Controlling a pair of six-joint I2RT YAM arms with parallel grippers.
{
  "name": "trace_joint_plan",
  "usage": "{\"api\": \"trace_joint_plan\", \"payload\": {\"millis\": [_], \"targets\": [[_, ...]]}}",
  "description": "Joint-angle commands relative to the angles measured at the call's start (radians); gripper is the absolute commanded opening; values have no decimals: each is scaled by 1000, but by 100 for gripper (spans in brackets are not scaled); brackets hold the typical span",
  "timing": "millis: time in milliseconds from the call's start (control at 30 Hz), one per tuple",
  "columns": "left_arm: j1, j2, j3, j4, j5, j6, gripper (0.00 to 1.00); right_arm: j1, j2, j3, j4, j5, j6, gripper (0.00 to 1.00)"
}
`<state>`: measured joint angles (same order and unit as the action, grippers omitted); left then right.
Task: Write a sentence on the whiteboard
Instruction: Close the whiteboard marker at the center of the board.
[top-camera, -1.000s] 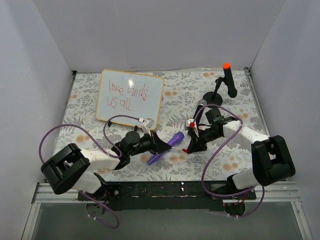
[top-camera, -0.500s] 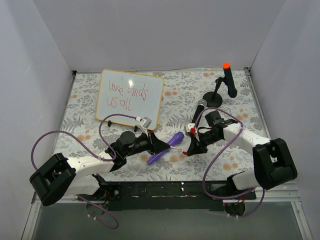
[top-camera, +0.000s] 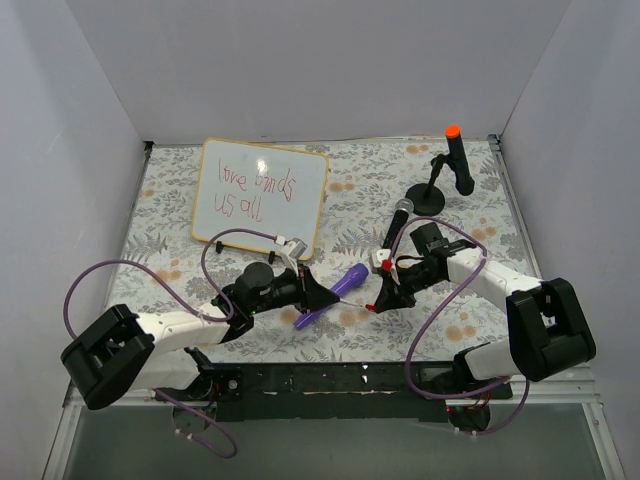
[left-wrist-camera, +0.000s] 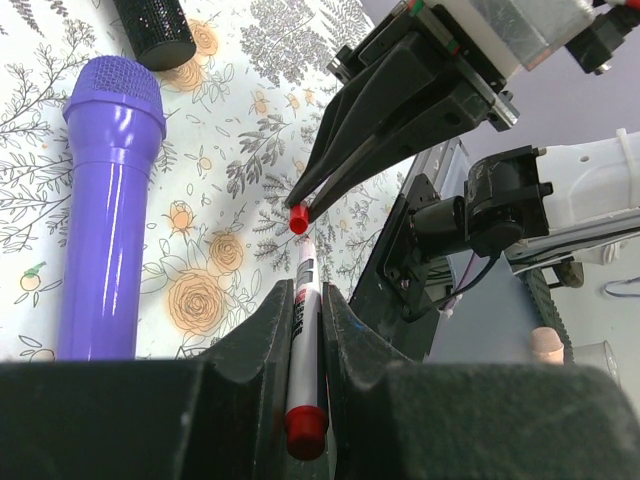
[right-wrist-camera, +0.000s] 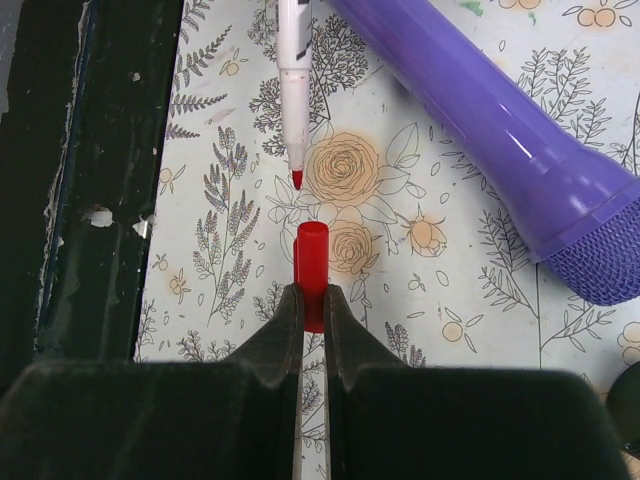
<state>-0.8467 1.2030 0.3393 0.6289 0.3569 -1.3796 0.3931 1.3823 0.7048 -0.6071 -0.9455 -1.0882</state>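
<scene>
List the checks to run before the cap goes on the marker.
1. Marker held by left gripper: ok, jaws shut on the barrel.
2. Cap held by right gripper: ok, pinched at its closed end, with the mouth facing the marker.
3. Tip lined up with cap: not ok, in the right wrist view it sits slightly left of the cap's mouth, and they are not yet touching.
4. Microphone out of the way: ok, it lies beside the marker, apart from tip and cap.
5. Sentence on whiteboard: ok, red words show on it.
</scene>
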Motion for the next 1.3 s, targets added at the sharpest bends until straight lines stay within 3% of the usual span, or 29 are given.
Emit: {"api": "trace_joint_plan", "payload": {"millis": [0,1267], "targets": [[-5,26,21,32,22,5,0,4,-17,-7,-5,-29,-18,1],[-17,93,66,55,22,13,0,15,-5,-5,-3,-29,-6,1]]}}
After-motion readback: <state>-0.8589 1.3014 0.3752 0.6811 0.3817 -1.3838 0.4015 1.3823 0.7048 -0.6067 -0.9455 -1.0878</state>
